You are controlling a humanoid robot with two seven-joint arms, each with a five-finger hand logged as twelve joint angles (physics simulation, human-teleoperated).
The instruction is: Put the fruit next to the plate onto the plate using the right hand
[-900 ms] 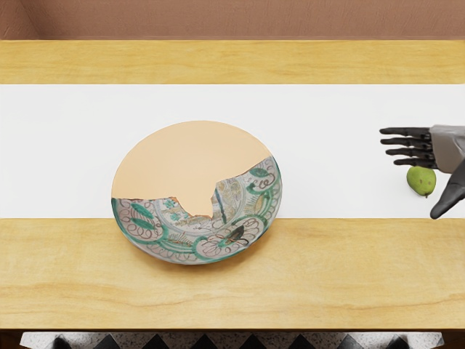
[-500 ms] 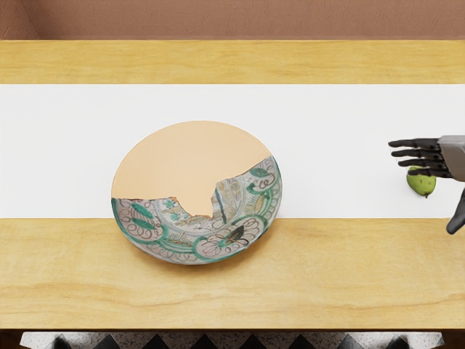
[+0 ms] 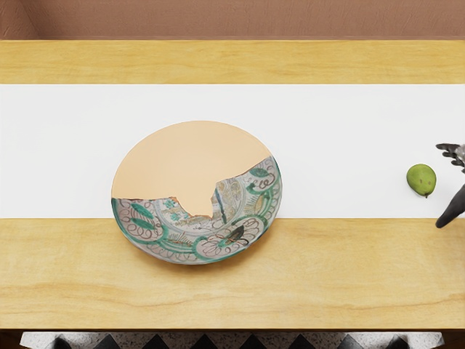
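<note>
- pear [image 3: 421, 179], green, small, lies on the white cloth [image 3: 73, 145] far to the right, near the picture's right edge, close to the cloth's front edge
- pear is not on the plate [image 3: 190, 163]; the two are well apart, with bare cloth between them
- plate sits mid table, back part on the cloth, front part over the bare wood of the table [image 3: 232, 283]
- plate top half is plain tan, lower half painted with green and brown swirls; nothing lies on it
- right hand [image 3: 453, 206] only pokes in at the right edge, mostly cut off
- dark fingertips [image 3: 449, 148] show just above and right of the pear, thumb just below and right of it
- thumb and fingers stand apart, nothing held between them
- hand is just beside the pear, not touching it
</note>
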